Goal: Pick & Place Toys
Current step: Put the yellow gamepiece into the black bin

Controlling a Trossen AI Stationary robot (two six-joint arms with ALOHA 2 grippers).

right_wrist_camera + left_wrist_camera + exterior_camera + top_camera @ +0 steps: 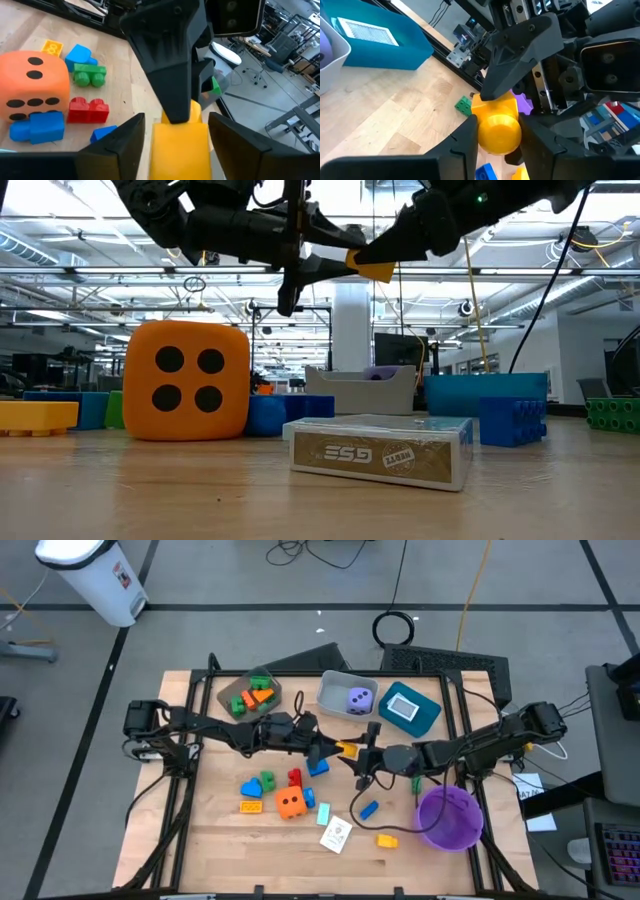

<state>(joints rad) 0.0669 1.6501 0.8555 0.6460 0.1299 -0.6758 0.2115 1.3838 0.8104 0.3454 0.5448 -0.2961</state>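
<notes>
Above a wooden table (210, 830), mid-handover: yellow block (347, 750) pinched by left gripper (330, 748), flanked by right gripper (362, 755), its fingers (125, 145) parted (gaps plain only in wrist view). Seen airborne from low view, above grey bin.

A grey tiled floor (250, 610) is seen around the wooden tabletop (210, 830); ceiling trusses (90, 275) are lit by lamps.

Counter centre blocked: left gripper (333, 747) and right gripper (362, 754) meet tip to tip over a yellow block (347, 750). Orange die (291, 803), card (336, 834) and loose blocks crowd the front (bare wood front-left). Bins line the rear; purple bowl (449, 818) fills front-right.
</notes>
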